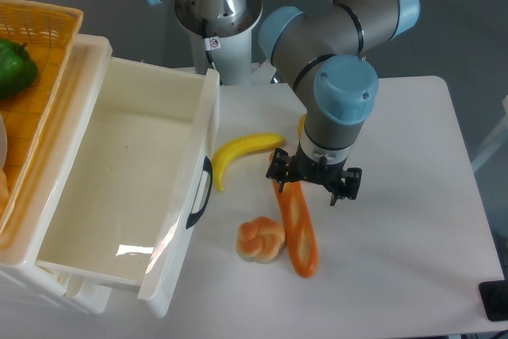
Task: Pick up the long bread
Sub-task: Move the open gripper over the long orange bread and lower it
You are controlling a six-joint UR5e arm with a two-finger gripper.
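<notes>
One arm in view, a UR5e with grey links and light-blue joint caps, reaching down from the top of the frame to the white table [413, 196]. Its gripper [313, 183] hangs directly above the upper end of the long bread [297, 224]. The wrist housing hides most of the fingers from this angle. Only dark finger parts show: one at the left edge beside the bread's top end, one lower at the right, standing clear of the bread. The fingers look spread, one each side of the loaf's end, but whether either one touches the bread I cannot tell.

The long bread lies flat on the table, roughly centre of frame, running from under the gripper down and slightly right. It is orange-brown with a paler cream stripe along its top. Its lower end is free; its upper end is covered by the gripper.

Just left of the bread's lower half sits a small pale knotted bun [260, 240], very close to the bread, contact unclear. A yellow banana [242, 152] lies above the bun, curved, its right tip near the gripper.

A white plastic drawer [202, 156] is at left, pulled open, with a dark handle on its front. Beyond it, a yellow woven basket [48, 37] holds a green pepper [14, 65].
</notes>
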